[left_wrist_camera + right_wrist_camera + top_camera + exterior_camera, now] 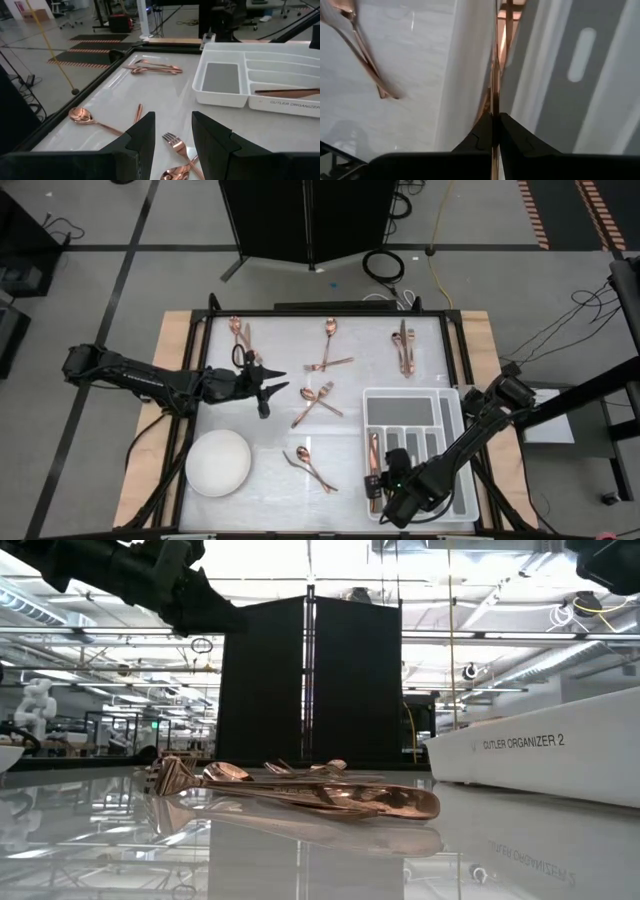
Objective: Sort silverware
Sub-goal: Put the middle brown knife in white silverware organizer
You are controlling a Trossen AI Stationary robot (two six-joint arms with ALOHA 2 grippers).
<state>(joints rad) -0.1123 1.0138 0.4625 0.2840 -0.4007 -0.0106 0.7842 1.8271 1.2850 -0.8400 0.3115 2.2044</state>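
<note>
Copper silverware lies in small groups on the white table: by the far edge (240, 335), (328, 345), (403, 345), in the middle (315, 405) and nearer (310, 468). My left gripper (278, 385) hangs open above the table just left of the middle group; in its wrist view a fork (175, 142) shows beyond the fingers (173, 120). My right gripper (375, 480) is over the white divided tray (450, 398), shut on a long copper piece (373, 455) in the tray's leftmost long compartment. My right gripper pinches the copper piece between its two fingertips (482, 132), gripping its thin edge-on shaft (494, 100). The fingers lie along the piece, which runs on ahead of them into the tray's left compartment (507, 15). I cannot tell whether it rests on the compartment floor.
A white round bowl (218, 463) sits on the table's near left part. The tray's other compartments (420, 442) hold nothing I can see. A black frame (330, 312) rims the table, with wooden strips on both sides. Copper silverware lies between the bowl and the tray.
</note>
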